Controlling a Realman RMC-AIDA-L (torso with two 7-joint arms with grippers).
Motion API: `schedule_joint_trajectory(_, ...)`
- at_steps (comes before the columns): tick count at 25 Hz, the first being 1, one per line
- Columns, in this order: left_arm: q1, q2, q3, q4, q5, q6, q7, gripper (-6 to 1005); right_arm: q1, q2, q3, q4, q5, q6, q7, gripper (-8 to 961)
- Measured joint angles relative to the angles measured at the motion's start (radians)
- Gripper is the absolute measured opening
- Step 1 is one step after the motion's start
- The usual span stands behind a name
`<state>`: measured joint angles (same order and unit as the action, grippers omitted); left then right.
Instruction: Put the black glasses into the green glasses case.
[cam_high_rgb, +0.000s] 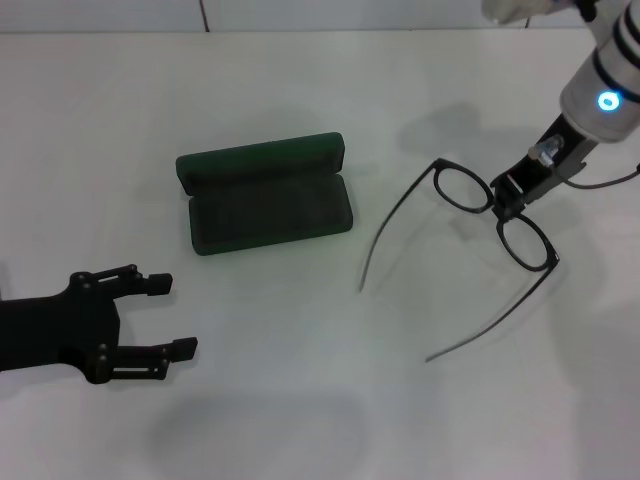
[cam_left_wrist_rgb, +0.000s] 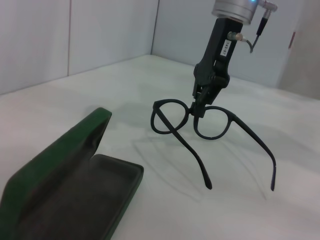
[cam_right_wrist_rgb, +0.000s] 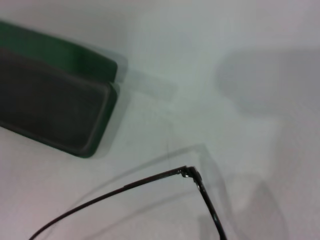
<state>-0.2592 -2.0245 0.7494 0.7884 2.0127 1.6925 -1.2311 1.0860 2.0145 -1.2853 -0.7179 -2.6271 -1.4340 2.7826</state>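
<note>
The black glasses (cam_high_rgb: 497, 213), temples unfolded, hang pinched at the bridge in the right gripper (cam_high_rgb: 505, 203), lifted beside the open green glasses case (cam_high_rgb: 268, 193), apparently awaiting carry-over; both wrist views show them airborne, while the spread-fingered left gripper (cam_high_rgb: 172, 316) idles nearby.

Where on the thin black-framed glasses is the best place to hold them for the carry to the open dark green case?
The bridge, from above, where the right gripper is shut on it now. The thin black-framed glasses hang there with both lenses level either side and the long temple arms trailing open below, clear of the fingers. The open dark green case lies to the left; the left gripper waits open nearby.
</note>
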Motion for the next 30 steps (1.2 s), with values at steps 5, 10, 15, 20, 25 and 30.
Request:
schedule_joint_trajectory(5,-0.001,-0.009,-0.034,0.000,-0.026,0.004,-0.052,888,-0.056,-0.001,0.083,-0.091,0.025,-0.031,-0.078,39)
schedule_joint_trajectory(10,-0.001,-0.030,-0.074,-0.001,-0.047,0.012,-0.071,888,-0.155,-0.006,0.224,-0.176,0.113,-0.050,-0.268,39)
schedule_joint_trajectory(15,-0.019,-0.045,-0.059,-0.008,-0.045,0.012,-0.075,887,-0.268,-0.011,0.345,-0.196,0.293,-0.005,-0.527,39)
schedule_joint_trajectory(20,-0.064,-0.053,-0.056,-0.073,-0.060,0.012,-0.077,887,-0.361,-0.007,0.434,-0.188,0.501,0.052,-0.771,39)
schedule_joint_trajectory(25,-0.128,-0.054,-0.054,-0.157,-0.061,0.013,-0.074,887,-0.392,-0.016,0.440,-0.153,0.618,0.080,-0.857,38)
schedule_joint_trajectory(30,-0.194,-0.057,-0.054,-0.235,-0.053,0.010,-0.047,888,-0.394,-0.030,0.441,-0.096,0.705,0.106,-0.875,38)
